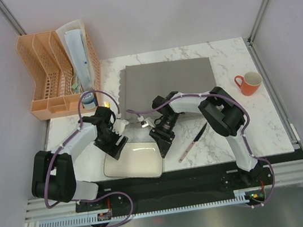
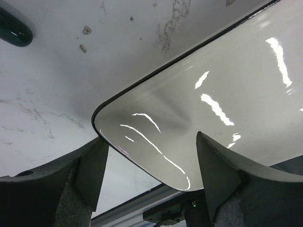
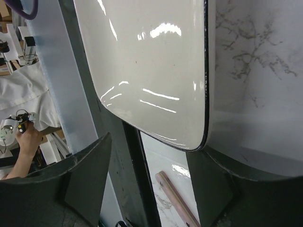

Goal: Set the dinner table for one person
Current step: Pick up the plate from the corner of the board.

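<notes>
Farthest left of the white plate (image 1: 133, 162), and well behind it, an orange file organiser (image 1: 57, 76) holds papers. A small blue-capped bottle (image 1: 88, 100) stands just in front of the organiser, on the side nearer the plate.

The left pincer (image 1: 119, 143) sits at the plate's rear left corner. In the left wrist view its 2 fingers (image 2: 85, 165) stand wide apart with that rounded corner lying between them, and neither finger visibly presses the rim, so it has hold of nothing.

The plate is rectangular with rounded corners and glossy. It lies flat on the marble-look counter (image 1: 228, 56), which spreads out from under it to the left, the rear and the right. The plate's front edge lies at the counter's near edge. Behind the plate is a grey scallop-edged placemat (image 1: 167, 82), apart from it.

The right pincer (image 1: 163, 141) is at the plate's right edge. In the right wrist view it is likewise spread wide, a plate corner showing between the fingers (image 3: 90, 165), and it grips nothing.

Just right of the plate lies a knife (image 1: 193, 142) on the bare marble, set diagonally with its pale handle toward the front and its dark blade pointing away to the right rear. Well to the plate's right rear stands an orange mug (image 1: 248, 83), upright.
</notes>
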Available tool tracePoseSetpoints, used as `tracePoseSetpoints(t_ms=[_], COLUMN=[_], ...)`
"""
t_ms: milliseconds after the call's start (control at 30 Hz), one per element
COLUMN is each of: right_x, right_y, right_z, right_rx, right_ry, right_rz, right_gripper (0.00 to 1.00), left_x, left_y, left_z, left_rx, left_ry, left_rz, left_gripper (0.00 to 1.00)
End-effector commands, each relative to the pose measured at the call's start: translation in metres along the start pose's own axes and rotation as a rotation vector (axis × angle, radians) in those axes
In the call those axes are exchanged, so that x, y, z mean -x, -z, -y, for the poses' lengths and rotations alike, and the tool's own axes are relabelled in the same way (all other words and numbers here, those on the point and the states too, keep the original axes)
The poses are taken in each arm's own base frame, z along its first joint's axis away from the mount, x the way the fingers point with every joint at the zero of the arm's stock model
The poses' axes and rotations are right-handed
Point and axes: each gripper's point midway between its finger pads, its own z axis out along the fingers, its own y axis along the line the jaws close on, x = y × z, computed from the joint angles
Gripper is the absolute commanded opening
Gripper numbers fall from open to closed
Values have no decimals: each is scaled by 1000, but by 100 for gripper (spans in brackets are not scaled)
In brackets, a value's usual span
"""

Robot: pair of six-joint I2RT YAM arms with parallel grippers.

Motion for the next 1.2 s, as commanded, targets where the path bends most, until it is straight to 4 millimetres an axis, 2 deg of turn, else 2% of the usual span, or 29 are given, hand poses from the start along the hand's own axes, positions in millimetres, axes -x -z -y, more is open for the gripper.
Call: tracePoseSetpoints(t_ms=[0, 167, 300, 433, 500, 567, 600, 633, 667, 700, 733, 967, 1167], right_x=[23, 26, 26, 36, 41, 46, 46, 46, 48, 46, 45, 39, 43], right_y=[-11, -13, -9, -6, -6, -8, -8, -9, -9, -11, -12, -10, -3], right_z=[3, 14, 14, 20, 21, 23, 25, 27, 29, 30, 32, 33, 29], right_rx=[10, -31, -63, -113, -119, -120, -122, -129, -134, -136, -139, -159, -178], right_ry=[80, 73, 89, 89, 81, 71, 64, 59, 58, 49, 44, 44, 62], right_rz=[35, 33, 38, 70, 86, 94, 92, 89, 91, 86, 82, 73, 81], right_gripper=[72, 70, 70, 69, 69, 60, 56, 36, 22, 11, 0, 0, 0], left_x=[11, 10, 8, 2, 0, -1, -1, -1, -2, -1, -2, 8, 17], left_y=[-1, -4, -2, -5, -7, -7, -7, -8, -8, -8, -9, -10, -3], left_z=[1, 2, 3, 6, 9, 10, 10, 10, 11, 10, 10, 14, 14], left_rx=[-4, -15, -8, -20, -31, -35, -38, -38, -40, -40, -44, -80, -82], left_ry=[22, 25, 16, 21, 22, 24, 23, 23, 22, 21, 25, 28, 24], left_rz=[54, 52, 60, 49, 46, 44, 42, 41, 38, 37, 32, 48, 89], left_gripper=[80, 80, 80, 77, 68, 57, 54, 49, 17, 2, 2, 2, 2])
